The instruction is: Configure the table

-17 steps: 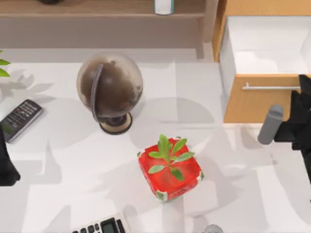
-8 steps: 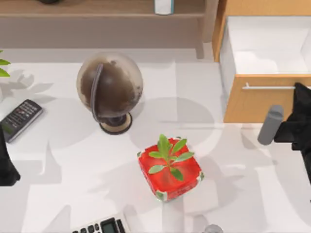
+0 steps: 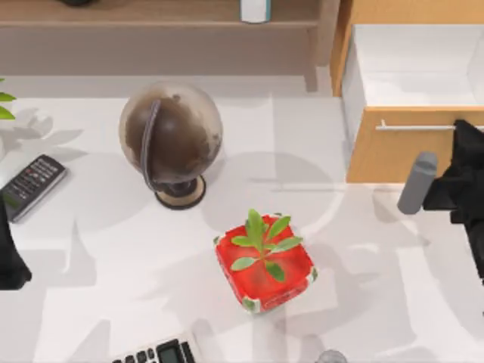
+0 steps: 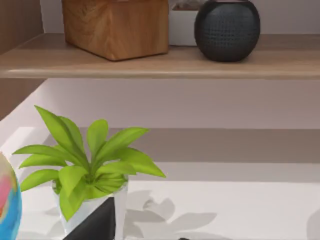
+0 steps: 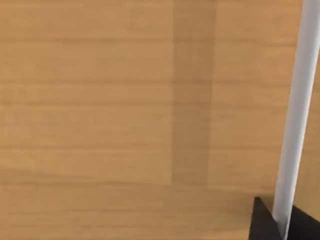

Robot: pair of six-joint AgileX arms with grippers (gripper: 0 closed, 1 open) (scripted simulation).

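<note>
The white table (image 3: 98, 257) spans the top view. At its right stands a wooden drawer unit whose drawer (image 3: 408, 151) is pulled partly out, white inside. My right gripper (image 3: 463, 136) is at the drawer's thin silver handle (image 3: 416, 127). In the right wrist view the handle (image 5: 295, 125) runs across the wooden front and passes between two dark fingertips (image 5: 262, 222), so the right gripper (image 5: 282, 222) looks shut on it. My left arm (image 3: 9, 253) rests parked at the table's left edge.
A dark globe (image 3: 170, 140) stands at centre left, a red pot with a green plant (image 3: 265, 261) in the middle, a remote (image 3: 32, 184) at the left, a calculator (image 3: 159, 353) at the front edge. A wooden shelf (image 3: 151, 15) runs along the back.
The drawer front has slid a little toward the back, into its unit, and my right arm has moved back with it. The left arm has not moved.
</note>
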